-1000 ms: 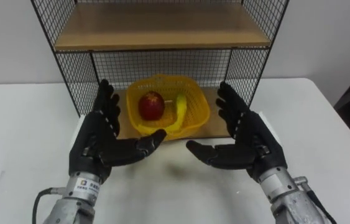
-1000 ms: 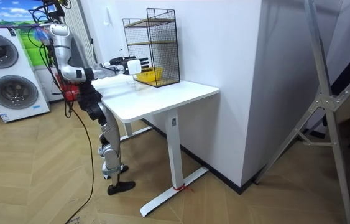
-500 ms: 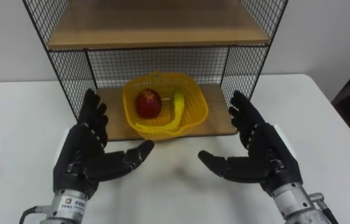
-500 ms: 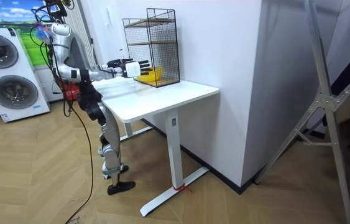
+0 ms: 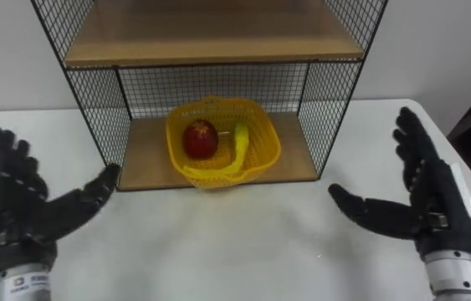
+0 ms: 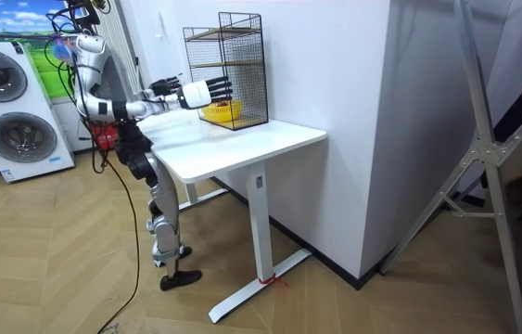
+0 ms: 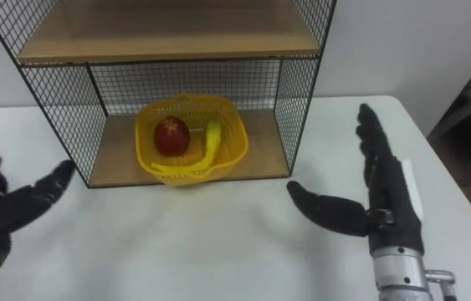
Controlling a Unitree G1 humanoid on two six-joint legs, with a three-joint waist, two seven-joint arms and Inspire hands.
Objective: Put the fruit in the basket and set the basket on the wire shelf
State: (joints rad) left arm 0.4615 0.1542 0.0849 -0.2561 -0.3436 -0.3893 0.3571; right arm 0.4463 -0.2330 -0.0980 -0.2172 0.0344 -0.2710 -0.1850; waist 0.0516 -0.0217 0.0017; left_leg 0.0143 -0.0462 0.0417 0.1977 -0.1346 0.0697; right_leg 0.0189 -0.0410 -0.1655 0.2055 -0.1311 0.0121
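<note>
The basket (image 5: 267, 149), yellow and one of a kind here, sits on the lower wooden board (image 5: 147, 152) of the wire shelf (image 5: 319, 109), with its front rim at the board's front edge. In the left eye view it holds one red apple (image 5: 201, 138) on its left and one banana (image 5: 239, 140) on its right, the two close together. A second board (image 5: 210, 33) lies above. The left hand (image 5: 17, 213) and the right hand (image 5: 423, 205) hover over the white table (image 5: 235, 247), well apart and either side of the shelf. Both have their fingers spread and straight, palms turned inward, and hold nothing.

The room view shows the robot standing at the table's end on the room view's left, both arms held out level toward the shelf, which stands at the table's far edge against the wall. Two washing machines (image 6: 6, 102) are stacked behind the robot.

In the right eye view the right hand shows down to its wrist, while the left hand is cut by the picture's edge. Basket, apple and banana lie the same.
</note>
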